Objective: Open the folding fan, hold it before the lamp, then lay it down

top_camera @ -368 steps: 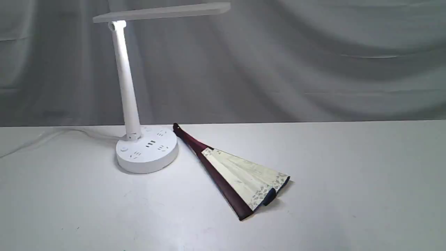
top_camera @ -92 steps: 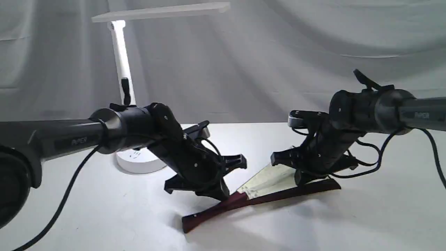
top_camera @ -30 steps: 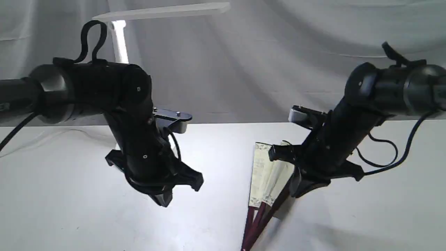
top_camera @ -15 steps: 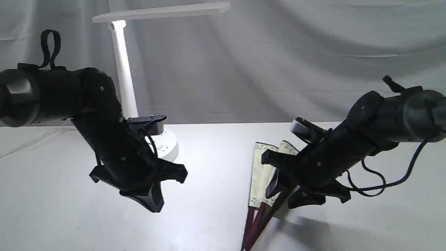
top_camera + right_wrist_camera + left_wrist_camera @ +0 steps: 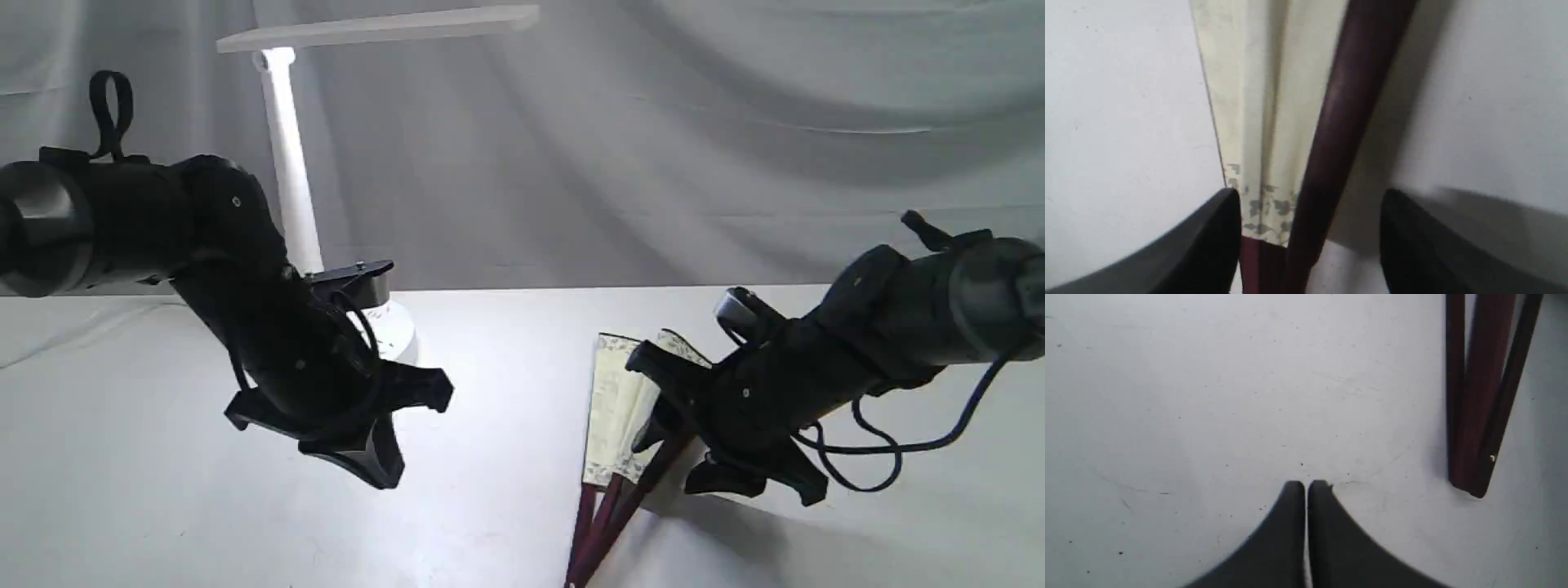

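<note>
The folding fan point(image 5: 616, 408) lies partly spread on the white table, its cream leaf pointing away and its maroon ribs point(image 5: 1478, 396) meeting near the front edge. My right gripper point(image 5: 682, 457) is open and low over the fan. In the right wrist view its fingers straddle the fan's maroon guard point(image 5: 1343, 114) and the leaf's patterned edge without touching them. My left gripper point(image 5: 384, 465) hovers left of the fan, shut on nothing point(image 5: 1306, 484). The white lamp point(image 5: 286, 163) stands at the back left, its base partly hidden by my left arm.
The lamp's light bar point(image 5: 375, 24) reaches out high above the table point(image 5: 506, 367). A white cable point(image 5: 82, 327) runs off to the left from the lamp. Grey cloth hangs behind the table.
My right gripper has opened and sunk lower and to the left over the fan. My left arm has swung right and down. The fan has been moved and turned.
</note>
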Robot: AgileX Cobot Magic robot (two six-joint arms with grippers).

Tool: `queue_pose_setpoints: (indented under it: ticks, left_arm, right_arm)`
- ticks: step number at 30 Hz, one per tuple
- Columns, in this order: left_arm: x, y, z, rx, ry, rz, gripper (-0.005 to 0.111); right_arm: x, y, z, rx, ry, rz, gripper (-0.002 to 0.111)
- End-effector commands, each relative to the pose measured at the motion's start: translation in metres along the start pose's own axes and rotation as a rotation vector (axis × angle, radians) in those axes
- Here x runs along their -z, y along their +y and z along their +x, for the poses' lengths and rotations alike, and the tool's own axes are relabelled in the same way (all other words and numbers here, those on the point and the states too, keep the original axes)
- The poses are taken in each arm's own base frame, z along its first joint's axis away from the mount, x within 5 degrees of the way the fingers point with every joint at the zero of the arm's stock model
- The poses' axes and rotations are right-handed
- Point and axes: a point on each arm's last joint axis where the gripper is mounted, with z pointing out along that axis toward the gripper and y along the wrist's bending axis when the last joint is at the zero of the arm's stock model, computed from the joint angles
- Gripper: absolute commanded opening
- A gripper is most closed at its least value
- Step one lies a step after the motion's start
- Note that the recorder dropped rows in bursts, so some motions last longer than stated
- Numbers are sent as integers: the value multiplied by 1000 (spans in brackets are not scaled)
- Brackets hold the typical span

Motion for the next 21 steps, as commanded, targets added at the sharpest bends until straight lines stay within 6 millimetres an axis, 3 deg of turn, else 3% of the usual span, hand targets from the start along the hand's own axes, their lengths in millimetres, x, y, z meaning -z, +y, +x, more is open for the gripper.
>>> queue_pose_setpoints:
  ticks: [1, 6, 14, 21]
  left_arm:
    - [5, -3, -1, -1, -27, 14, 0]
    - [5, -3, -1, 4, -32, 22, 0]
    - [5, -5, -1, 13, -26, 36, 0]
    - [5, -4, -2, 11, -37, 35, 0]
  right_arm:
    - [2, 2, -1, -36, -44, -42, 50]
    - [-1, 5, -1, -111, -43, -82, 50]
    - [-22, -6, 6, -134, 22, -57, 50]
    - [-24, -4, 4, -150, -21, -67, 50]
